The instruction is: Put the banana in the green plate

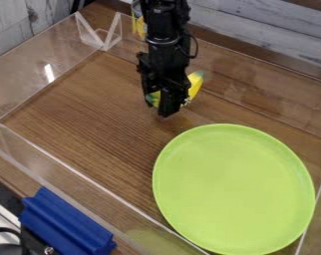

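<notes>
Wooden table (84, 110): fingers (160, 103) hide banana (190, 88) (mostly).

Scene is evenly and brightly lit; only soft shadows are cast. Glare streaks are seen on the clear acrylic walls (44, 75) at upper left. Low resolution, fine detail is slightly softened throughout.

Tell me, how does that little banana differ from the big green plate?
The banana is small, curved and yellow with a dark tip; the green plate is large, round, flat and lime green. The banana sits pinched between the gripper fingers, partly hidden by them, while the plate lies free and empty on the wooden table. Both look like smooth plastic.
</notes>
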Motion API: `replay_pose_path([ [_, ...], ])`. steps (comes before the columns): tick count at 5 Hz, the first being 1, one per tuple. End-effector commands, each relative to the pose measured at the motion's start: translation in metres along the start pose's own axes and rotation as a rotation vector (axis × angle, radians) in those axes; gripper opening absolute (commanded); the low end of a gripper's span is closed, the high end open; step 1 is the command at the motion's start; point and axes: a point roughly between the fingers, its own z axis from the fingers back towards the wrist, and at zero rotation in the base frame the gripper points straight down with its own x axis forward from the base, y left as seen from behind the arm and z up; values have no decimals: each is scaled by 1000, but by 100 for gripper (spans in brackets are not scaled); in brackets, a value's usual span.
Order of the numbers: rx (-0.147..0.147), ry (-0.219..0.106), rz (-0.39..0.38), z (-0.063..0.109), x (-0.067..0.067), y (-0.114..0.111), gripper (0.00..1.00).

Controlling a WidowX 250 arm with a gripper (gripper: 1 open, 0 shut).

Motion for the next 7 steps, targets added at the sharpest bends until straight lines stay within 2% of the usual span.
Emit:
replay_pose_path([
  [1, 35, -60, 2, 28, 2, -5, 0],
  [3, 49, -73, 16, 45, -7, -22, 0],
  [5, 51, -90, -5, 58, -25, -54, 0],
  [7, 50, -99, -19, 63, -42, -85, 0],
])
